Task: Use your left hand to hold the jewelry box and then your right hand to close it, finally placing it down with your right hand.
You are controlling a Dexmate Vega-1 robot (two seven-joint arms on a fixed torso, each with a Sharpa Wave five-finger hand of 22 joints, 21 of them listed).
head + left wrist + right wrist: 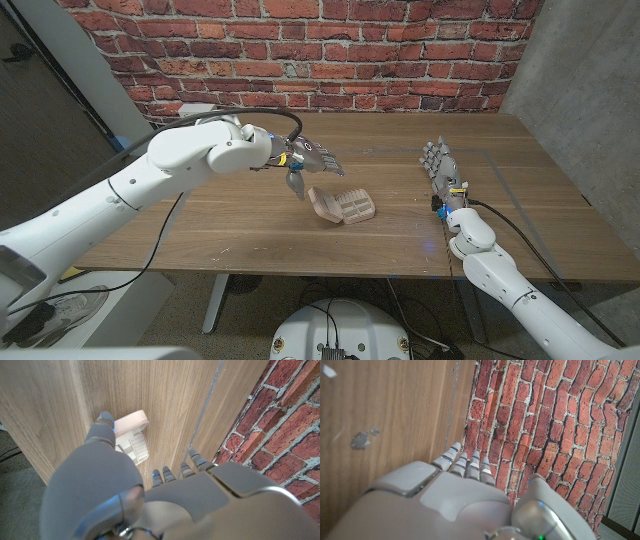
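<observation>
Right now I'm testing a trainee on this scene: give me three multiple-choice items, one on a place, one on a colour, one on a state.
1. Where is the box?
A. on the table
B. in the right hand
C. on the floor

2. What colour is the box?
A. blue
B. pale pink
C. black

3. How is the box?
A. shut
B. open
C. upside down

Answers: 1 A, it lies on the table, the left hand above it and the right hand apart; 2 B, its shell is pale pink; 3 B, its compartments show.
</observation>
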